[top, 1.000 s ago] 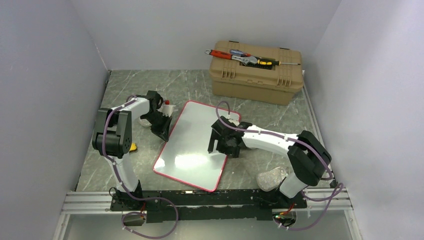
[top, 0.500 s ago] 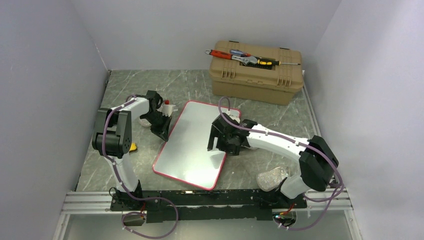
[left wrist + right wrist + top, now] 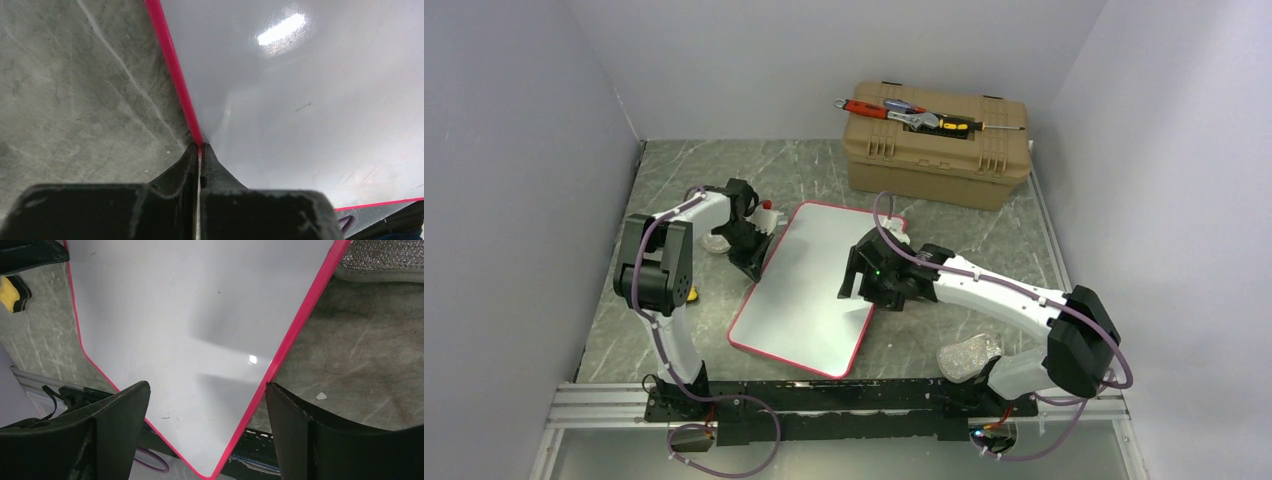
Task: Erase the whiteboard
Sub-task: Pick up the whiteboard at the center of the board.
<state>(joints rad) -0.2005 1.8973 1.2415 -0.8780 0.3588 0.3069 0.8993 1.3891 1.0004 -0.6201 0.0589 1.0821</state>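
The whiteboard [image 3: 809, 290], glossy white with a thin red rim, lies aslant in the middle of the grey marbled table. My left gripper [image 3: 751, 262] is at its left edge. In the left wrist view the jaws [image 3: 200, 148] are shut on the red rim [image 3: 175, 70], and a tiny dark pen fleck [image 3: 302, 106] shows on the white. My right gripper [image 3: 867, 287] hovers over the board's right edge, wide open. In the right wrist view the rim [image 3: 295, 325] runs between its fingers [image 3: 120, 420] with nothing held.
A tan toolbox [image 3: 936, 145] with hand tools [image 3: 894, 110] on its lid stands at the back right. A glittery silver pad [image 3: 967, 355] lies by the right arm's base. A yellow object [image 3: 690, 295] sits by the left arm, and a small red-and-white part is fixed to the left gripper.
The left jaws have stayed shut on the rim. The board's right edge has shifted leftward. The right arm has risen, its gripper staying over the board's right side.
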